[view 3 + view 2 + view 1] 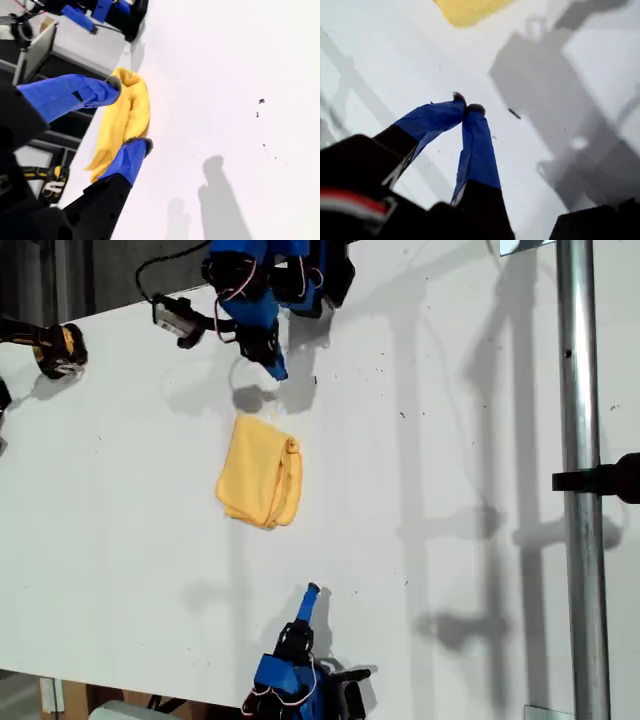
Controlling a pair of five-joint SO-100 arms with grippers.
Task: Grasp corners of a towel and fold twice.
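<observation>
The yellow towel (pixel 260 485) lies folded into a thick bundle near the middle of the white table (pixel 120 540), its layered edge toward the exterior view's right. My first gripper (pixel 312 591) is shut on nothing, pointing at the towel from the near table edge and well short of it. Its wrist view shows the closed tips (pixel 469 102) and only an edge of the towel (pixel 470 10). My second gripper (pixel 272 362) hovers open just beyond the towel's far end. In its wrist view the towel (pixel 125 120) shows past the spread fingers (pixel 131 114), untouched.
A metal pole (pixel 578 480) with a black clamp (pixel 605 480) runs down the exterior view's right. A yellow-black object (pixel 60 348) sits at the far left edge in that view. A small black-and-white device (pixel 178 318) with cables is mounted on the far arm.
</observation>
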